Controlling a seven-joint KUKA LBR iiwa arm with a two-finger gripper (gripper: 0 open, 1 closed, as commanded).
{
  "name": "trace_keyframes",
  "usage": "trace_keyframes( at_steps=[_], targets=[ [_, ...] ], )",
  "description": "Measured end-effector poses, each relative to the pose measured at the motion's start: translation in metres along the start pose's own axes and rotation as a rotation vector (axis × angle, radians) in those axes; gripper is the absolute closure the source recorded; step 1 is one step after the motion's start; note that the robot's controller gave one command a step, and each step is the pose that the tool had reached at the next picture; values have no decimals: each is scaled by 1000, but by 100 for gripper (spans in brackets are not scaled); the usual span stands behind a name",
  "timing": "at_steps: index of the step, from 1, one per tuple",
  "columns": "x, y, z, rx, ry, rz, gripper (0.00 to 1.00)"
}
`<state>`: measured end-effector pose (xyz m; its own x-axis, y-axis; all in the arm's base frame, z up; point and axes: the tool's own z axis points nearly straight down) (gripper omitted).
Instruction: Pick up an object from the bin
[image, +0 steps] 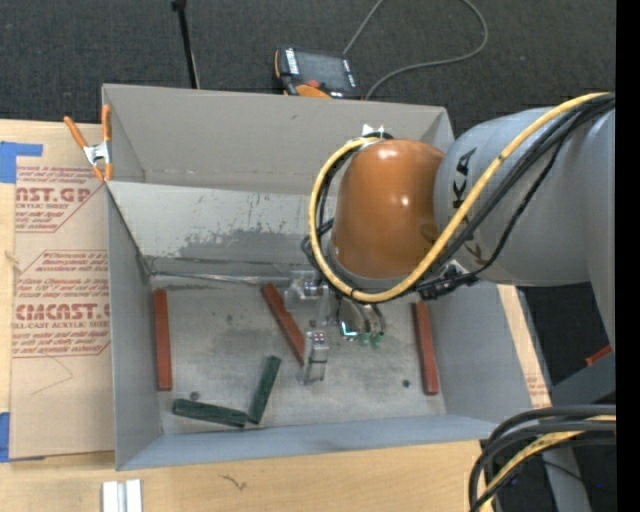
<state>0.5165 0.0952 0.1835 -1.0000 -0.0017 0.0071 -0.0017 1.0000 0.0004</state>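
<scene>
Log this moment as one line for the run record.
stage: reaching | gripper: low in bin, beside lower end of slanted red-brown stick | nearest other: dark green stick | lifted: not yet

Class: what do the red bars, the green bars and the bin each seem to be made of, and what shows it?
Red bars: perhaps plastic or painted wood; even matte colour, straight edges. Green bars: likely the same, dark and matte; hard to settle. Bin: grey sheet metal, dull, with scuffed, worn patches on its back wall.
</scene>
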Motion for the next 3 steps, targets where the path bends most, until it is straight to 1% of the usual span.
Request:
trace_keyframes(
  at_steps=[1, 2, 3],
  targets=[
    [4, 10, 114, 1, -2, -341, 0],
    [3, 10, 111, 0, -6, -339, 100],
    [11, 27, -64, 1, -17, -460, 100]
  ],
)
